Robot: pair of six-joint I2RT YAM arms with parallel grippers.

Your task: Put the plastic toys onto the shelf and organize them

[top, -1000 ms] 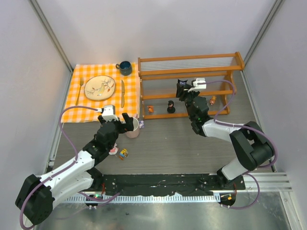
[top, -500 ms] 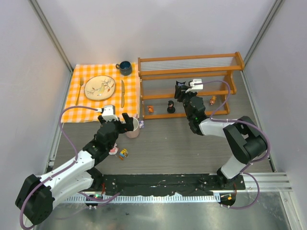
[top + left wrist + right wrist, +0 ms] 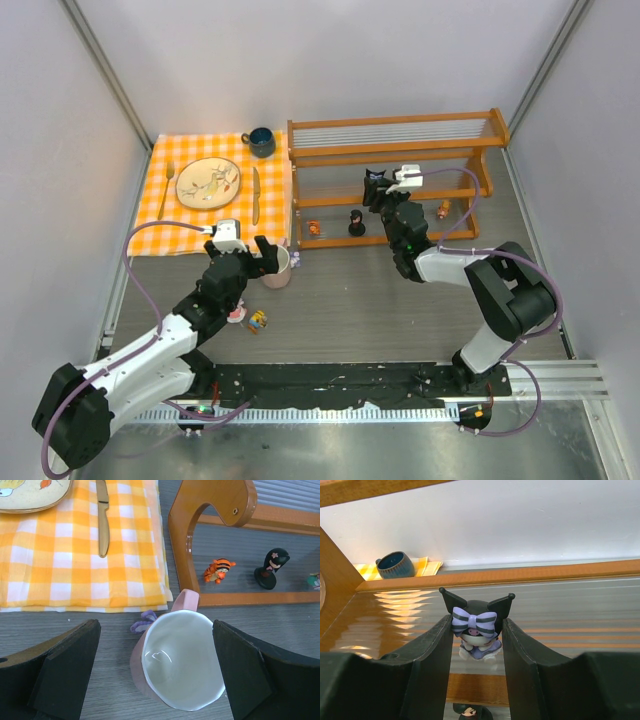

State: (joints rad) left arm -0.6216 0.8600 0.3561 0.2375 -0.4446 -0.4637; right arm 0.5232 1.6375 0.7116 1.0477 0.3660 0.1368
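Note:
The wooden shelf (image 3: pixel 400 135) stands at the back. My right gripper (image 3: pixel 376 188) is shut on a black figurine with a purple striped bow (image 3: pixel 476 625) and holds it at the middle tier, just above the rail (image 3: pixel 490 687). On the bottom tier stand an orange tiger toy (image 3: pixel 218 570), a black-haired figurine (image 3: pixel 271 567) and a small orange toy (image 3: pixel 443 209). My left gripper (image 3: pixel 157 675) is open, its jaws wide on either side of the white-and-pink mug (image 3: pixel 180 665). A purple toy (image 3: pixel 144 622) lies behind the mug. A pink-white toy (image 3: pixel 236 314) and a yellow-orange toy (image 3: pixel 258 321) lie on the table.
An orange checked cloth (image 3: pixel 180 225) at the back left carries a plate (image 3: pixel 208 183), a fork (image 3: pixel 166 188) and a knife (image 3: pixel 102 522). A dark blue cup (image 3: pixel 261 142) stands beside the shelf's left end. Grey walls close in both sides.
My right gripper has moved down a little with the black figurine. The left arm has not moved.

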